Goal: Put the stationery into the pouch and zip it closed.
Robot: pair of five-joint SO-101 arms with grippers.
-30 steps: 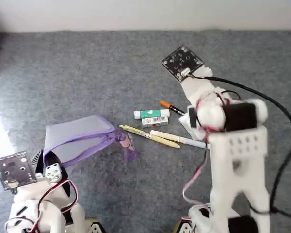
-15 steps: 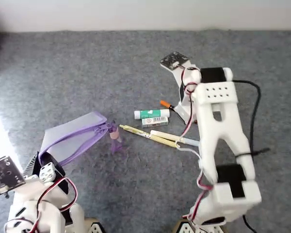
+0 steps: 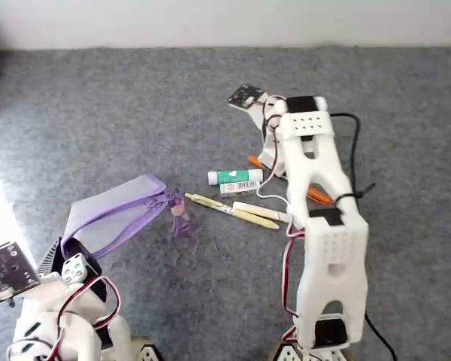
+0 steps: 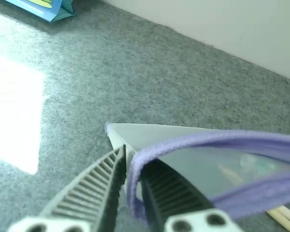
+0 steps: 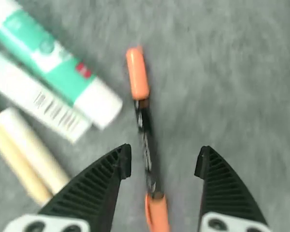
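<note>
**Inspector:** Your right gripper (image 5: 164, 153) stands with jaws apart, straddling the orange-capped pen (image 5: 143, 126) on the grey carpet (image 5: 241, 72). Finding: the barrel lies nearer one finger.

**Operator:** Action required?

**Inspector:** Centre over the barrel, descend, and close at mid-length, clear of the glue stick (image 5: 53, 65) just beside it. Your left gripper (image 4: 131, 159) is clamped on the purple pouch (image 4: 198, 162) rim, well apart from the pen. Leave that grip alone.
</note>
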